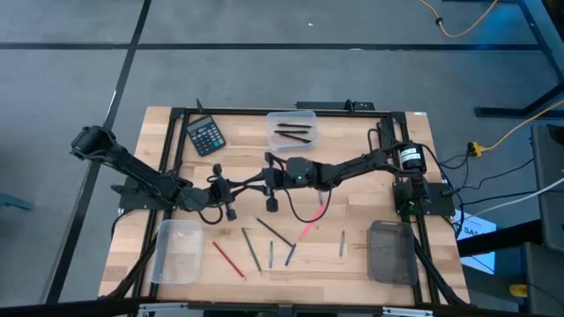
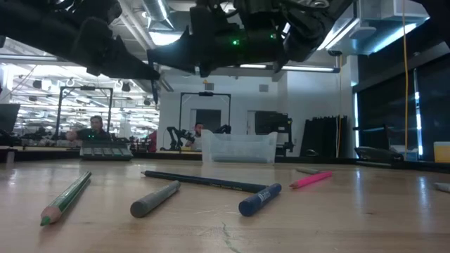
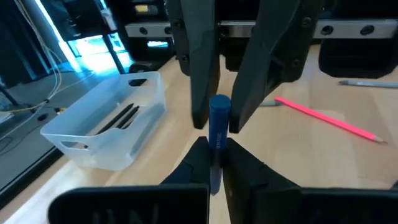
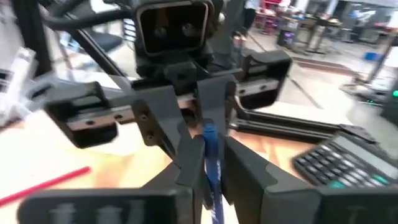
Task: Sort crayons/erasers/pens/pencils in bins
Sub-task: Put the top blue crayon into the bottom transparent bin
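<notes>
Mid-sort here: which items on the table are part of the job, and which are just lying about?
Part of the job:
- blue pen, clamped by the left pincer, with the right pincer opening around it
- pink stick, red stick, green pencil
- clear bin holding black sticks, second clear bin, dark grey bin

Just lying about:
- black calculator

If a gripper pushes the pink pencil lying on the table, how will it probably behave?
The pink pencil is a thin, straight stick lying flat on the bare wooden table, so it probably stays stiff and feels light. Pushed from the side it may roll; whether it is round cannot be told. Its low profile may make pinching it off the table fiddly.
</notes>
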Robot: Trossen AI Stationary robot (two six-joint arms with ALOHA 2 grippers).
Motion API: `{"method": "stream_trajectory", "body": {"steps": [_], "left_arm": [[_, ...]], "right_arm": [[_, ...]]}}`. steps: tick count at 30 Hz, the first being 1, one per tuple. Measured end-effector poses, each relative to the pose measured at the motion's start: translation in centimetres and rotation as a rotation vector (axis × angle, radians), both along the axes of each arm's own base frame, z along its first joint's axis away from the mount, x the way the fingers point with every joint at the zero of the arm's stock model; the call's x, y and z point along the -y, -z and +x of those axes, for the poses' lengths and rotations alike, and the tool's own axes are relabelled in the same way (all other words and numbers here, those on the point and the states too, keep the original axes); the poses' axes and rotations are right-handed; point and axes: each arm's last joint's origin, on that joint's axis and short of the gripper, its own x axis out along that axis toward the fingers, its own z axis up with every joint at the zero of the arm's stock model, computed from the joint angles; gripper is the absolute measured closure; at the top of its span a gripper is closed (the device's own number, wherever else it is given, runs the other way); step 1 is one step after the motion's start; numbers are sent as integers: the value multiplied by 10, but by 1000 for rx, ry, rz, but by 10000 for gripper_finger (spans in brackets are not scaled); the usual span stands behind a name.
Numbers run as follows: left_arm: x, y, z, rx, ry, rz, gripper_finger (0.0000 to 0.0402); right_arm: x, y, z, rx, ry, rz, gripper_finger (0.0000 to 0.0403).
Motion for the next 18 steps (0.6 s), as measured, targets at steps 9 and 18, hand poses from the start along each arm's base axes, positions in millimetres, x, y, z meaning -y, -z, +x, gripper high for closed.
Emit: {"method": "stream_trajectory", "body": {"steps": [9,18], "left_arm": [[-8,-3,2,13,-106,-6,393],[-3,-16,8,-261,-97,-218,393]], "right_arm": [[6,-13,-5,-15,226,-61,273],[15,-51,-32,-147,440,-118,266]]}}
